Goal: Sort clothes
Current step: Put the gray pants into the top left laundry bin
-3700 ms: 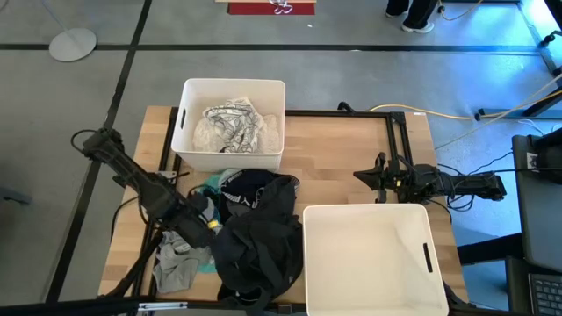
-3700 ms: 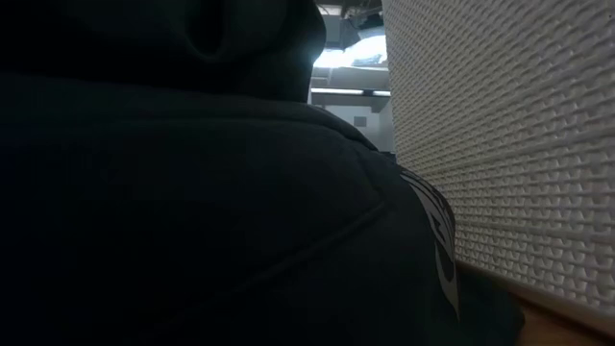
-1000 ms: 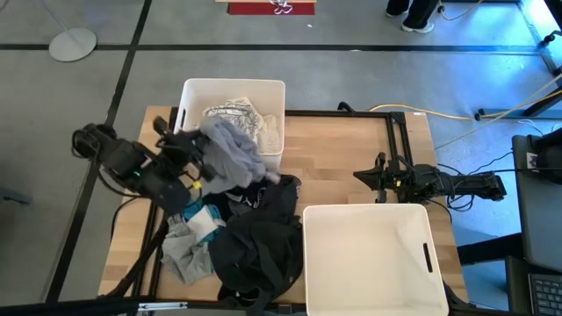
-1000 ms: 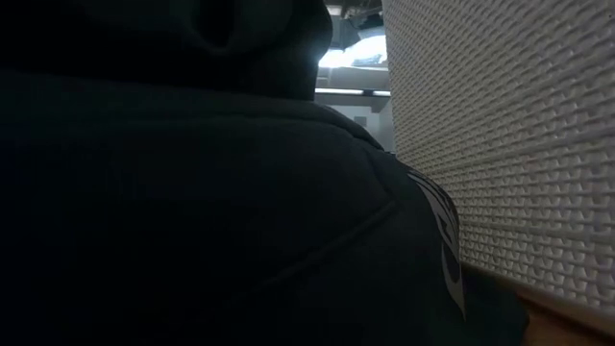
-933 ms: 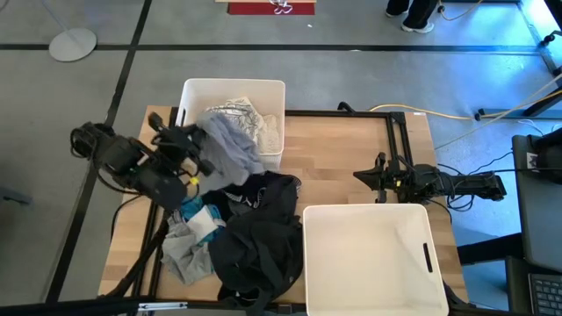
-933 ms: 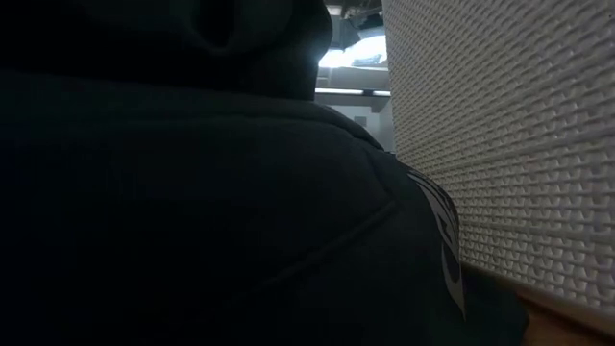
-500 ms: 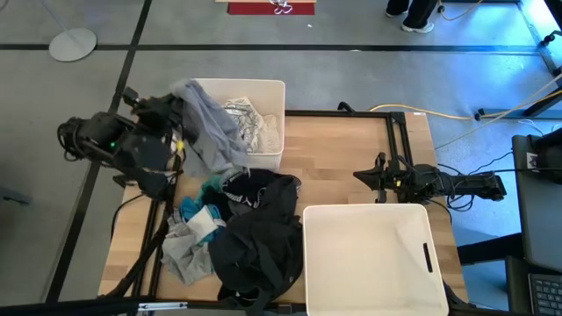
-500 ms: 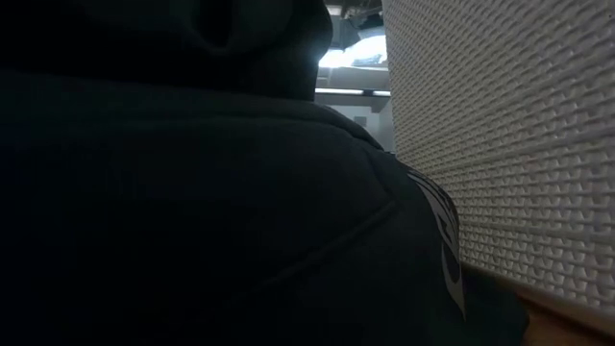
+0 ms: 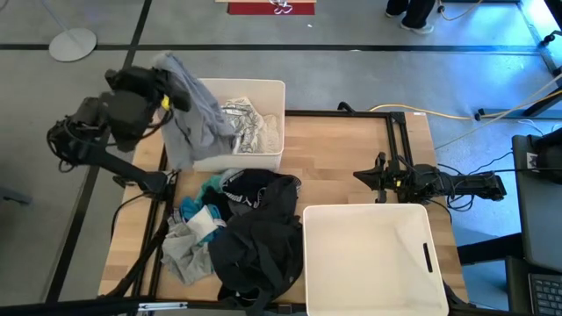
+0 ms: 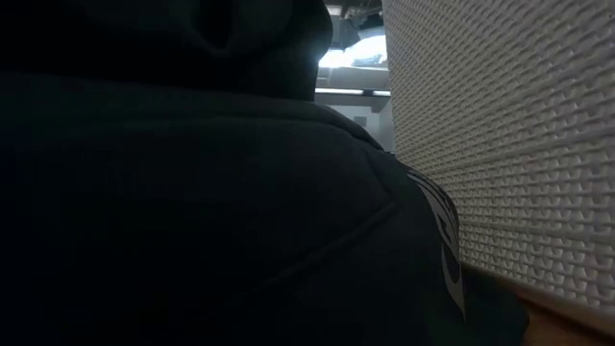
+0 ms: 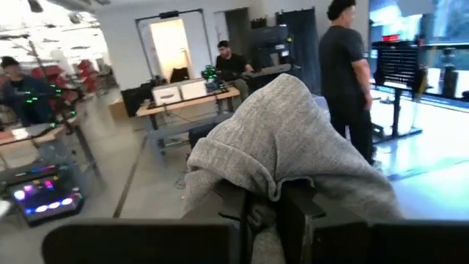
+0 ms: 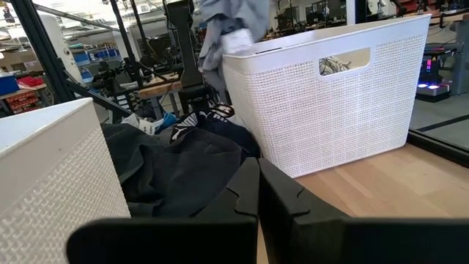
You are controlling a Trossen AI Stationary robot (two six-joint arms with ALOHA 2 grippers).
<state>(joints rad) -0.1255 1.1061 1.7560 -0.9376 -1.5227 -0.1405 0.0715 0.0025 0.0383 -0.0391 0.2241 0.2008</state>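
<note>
Holding grey garment [image 9: 200, 112] | left hand [image 9: 165, 83] clamped on it; cloth draped over bin [image 9: 272, 92] rim

A wooden bench [image 9: 338, 154] carries two white bins: one [image 9: 272, 96] at its far left, one [image 9: 364, 259] at its near right. In the room beyond, a person [image 11: 344, 66] stands and another [image 11: 229, 60] sits at a desk.

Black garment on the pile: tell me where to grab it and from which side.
Grip the black garment at its raised, bunched folds near the middle, coming straight down from above. It lies crumpled on the table, hard against the near bin, so a sideways approach looks blocked; the left gripper already holds the grey garment.
</note>
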